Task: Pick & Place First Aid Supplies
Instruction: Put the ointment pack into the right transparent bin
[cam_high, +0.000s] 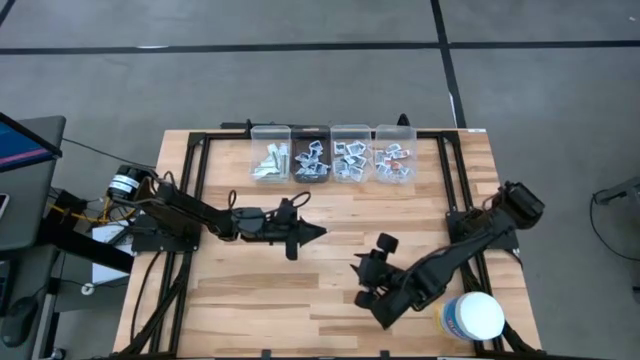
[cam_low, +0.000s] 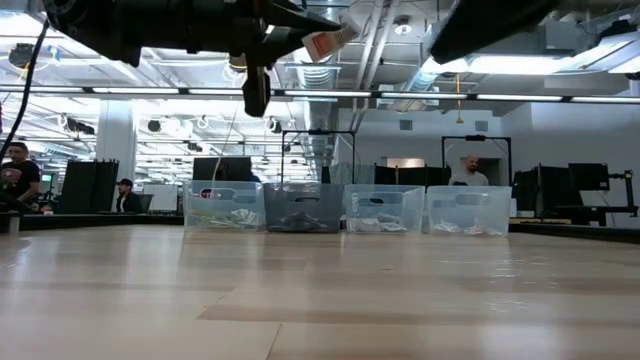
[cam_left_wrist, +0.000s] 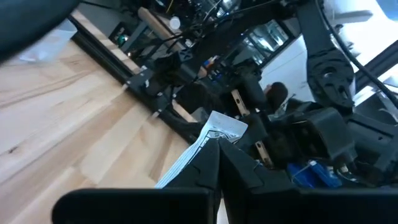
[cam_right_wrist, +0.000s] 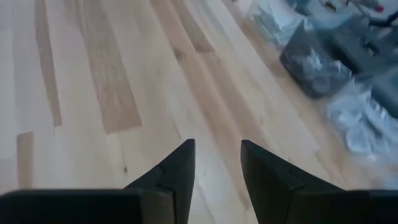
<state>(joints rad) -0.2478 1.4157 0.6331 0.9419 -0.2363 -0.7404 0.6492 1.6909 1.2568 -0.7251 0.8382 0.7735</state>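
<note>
A small flat packet is pinched in the left end effector, its pale printed end sticking out past the closed fingertips. In the low view the same packet shows high above the tabletop, carried in the air rather than resting on anything. From above, the left end effector sits over the middle of the tabletop, well apart from the four bins lined up along the far edge. Each bin already holds a heap of similar packets, so the bins look like sorting slots, and this packet is most likely on its way to one of them; which one I cannot tell.

The fingers are clamped nearly flat together, which suits so thin a thing: a grip on one end leaves the rest free to drop cleanly once released.

The right end effector hangs over bare wood nearer the front of the tabletop, its fingers a moderate way apart with nothing between them. It seems to be moving toward the left one. Just beside that arm, at the front right corner, stands a white round tub with a yellow label.
</note>
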